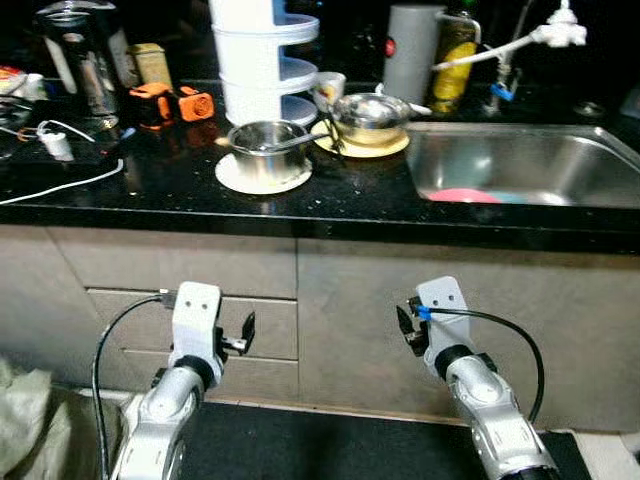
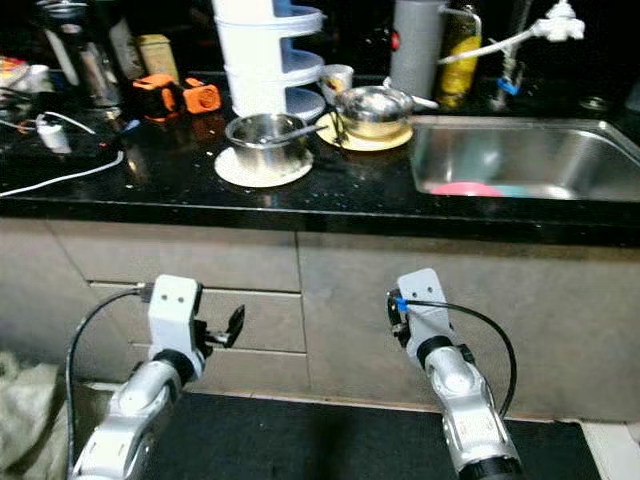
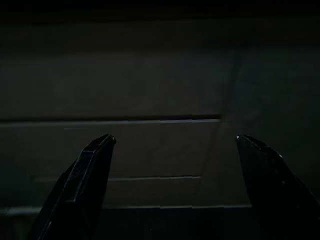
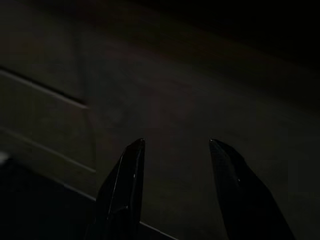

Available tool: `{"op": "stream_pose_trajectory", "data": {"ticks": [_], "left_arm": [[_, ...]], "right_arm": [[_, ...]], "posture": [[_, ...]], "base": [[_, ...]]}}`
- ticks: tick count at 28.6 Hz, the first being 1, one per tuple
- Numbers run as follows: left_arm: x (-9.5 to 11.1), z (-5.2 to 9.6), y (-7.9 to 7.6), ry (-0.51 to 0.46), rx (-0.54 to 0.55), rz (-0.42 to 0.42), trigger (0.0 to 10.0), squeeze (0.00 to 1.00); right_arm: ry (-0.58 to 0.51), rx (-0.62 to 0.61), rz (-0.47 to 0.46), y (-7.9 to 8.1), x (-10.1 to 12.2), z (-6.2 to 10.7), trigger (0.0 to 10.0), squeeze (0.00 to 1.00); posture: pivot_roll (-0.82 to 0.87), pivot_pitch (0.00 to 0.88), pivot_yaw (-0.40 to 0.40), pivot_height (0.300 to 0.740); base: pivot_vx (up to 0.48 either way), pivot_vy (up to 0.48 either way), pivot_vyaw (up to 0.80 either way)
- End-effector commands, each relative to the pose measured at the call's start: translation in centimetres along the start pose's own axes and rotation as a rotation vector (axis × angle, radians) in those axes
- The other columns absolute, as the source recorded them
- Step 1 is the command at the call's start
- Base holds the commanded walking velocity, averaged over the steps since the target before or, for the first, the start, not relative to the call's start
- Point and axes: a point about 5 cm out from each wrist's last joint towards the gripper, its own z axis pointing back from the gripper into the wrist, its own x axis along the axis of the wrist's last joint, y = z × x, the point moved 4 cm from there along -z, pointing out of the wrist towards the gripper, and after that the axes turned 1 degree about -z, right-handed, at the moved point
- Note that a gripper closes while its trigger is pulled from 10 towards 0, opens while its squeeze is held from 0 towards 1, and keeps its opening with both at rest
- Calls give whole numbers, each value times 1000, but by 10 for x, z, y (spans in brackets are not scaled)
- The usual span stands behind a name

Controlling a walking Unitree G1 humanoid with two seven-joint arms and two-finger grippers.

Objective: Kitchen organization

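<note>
- Both arms are hanging low before the grey cabinet drawers [image 1: 250, 320]; the left pincer [image 3: 172, 150] is showing its fingers spread wide apart, and the right pincer [image 4: 175, 150] is also gaping, holding nothing.
- Above them, the black table [image 1: 150, 185] is carrying a steel pot [image 1: 266, 145] on a white plate, a steel bowl [image 1: 370, 115] on a yellow plate, stacked white containers [image 1: 262, 50], and orange gadgets [image 1: 172, 103].
- Rightward, the steel sink [image 1: 560, 160] is holding a pink dish [image 1: 465, 195].
</note>
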Motion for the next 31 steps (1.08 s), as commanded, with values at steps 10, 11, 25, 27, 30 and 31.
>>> {"op": "stream_pose_trajectory", "data": {"ticks": [10,11,25,27,30,31], "left_arm": [[-1,-2,6,-1,4,61,10000,0],[-2,-3,6,0,2,64,10000,0],[-1,-3,6,-6,-8,82,10000,0],[-1,-4,6,-6,-8,84,10000,0],[-1,-4,6,-7,-10,88,10000,0],[-1,-4,6,-7,-11,90,10000,0]], "right_arm": [[-28,11,-25,3,4,-3,10000,0],[-29,11,-26,3,4,-3,10000,0],[-69,7,-69,1,10,-2,10000,0],[-69,7,-70,1,10,-2,10000,0],[-67,7,-73,1,10,-3,10000,0],[-67,7,-74,1,9,-3,10000,0]], "posture": [[30,0,-10,740],[29,0,-9,740],[29,0,-8,740],[30,0,-9,740],[30,0,-8,740],[30,0,-8,740]], "base": [[0,0,800],[0,0,800],[0,0,400],[0,0,0],[0,0,0],[0,0,0]]}}
